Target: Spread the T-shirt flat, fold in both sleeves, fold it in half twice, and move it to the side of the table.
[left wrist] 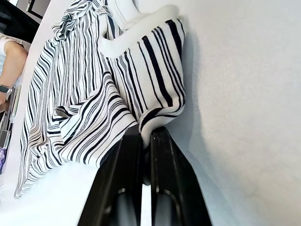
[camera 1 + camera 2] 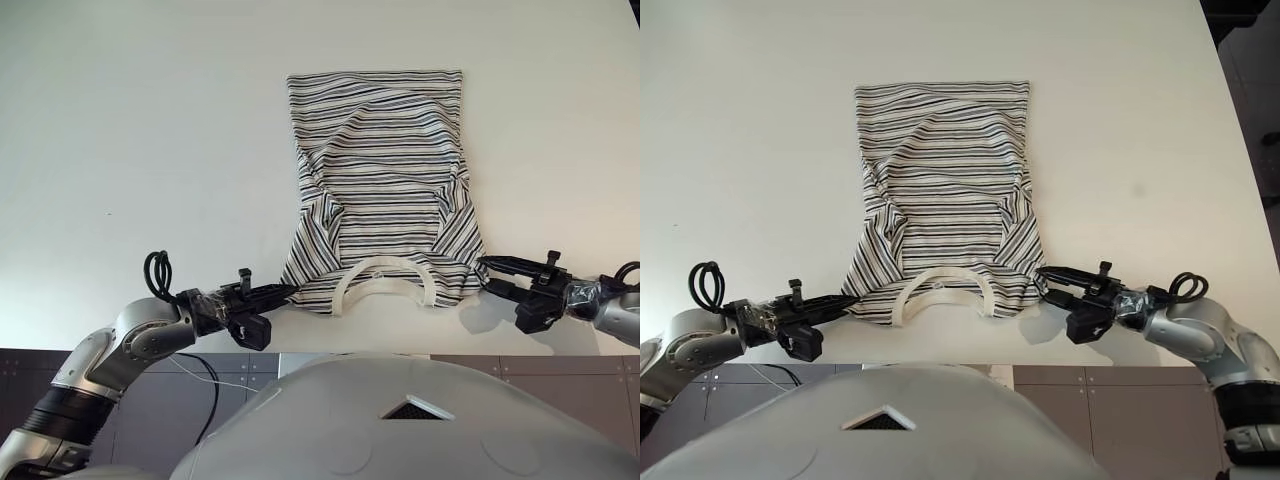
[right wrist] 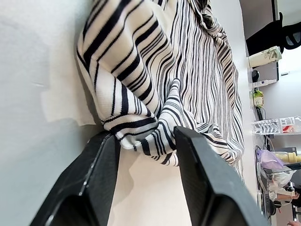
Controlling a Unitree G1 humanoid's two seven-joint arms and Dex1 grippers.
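The black-and-white striped cotton T-shirt [image 2: 380, 190], sleeves folded in, is lying on the white tabletop [image 2: 150, 150] beyond the fingers, the left gripper [image 2: 284, 292] pinching one shoulder corner, the right gripper [image 2: 487, 264] holding its fingers spread around the other, so I think closing comes before half-folding.

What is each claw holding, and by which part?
Left claw pinches the T-shirt at a shoulder corner. Right claw straddles the other shoulder corner, open, not clamped.
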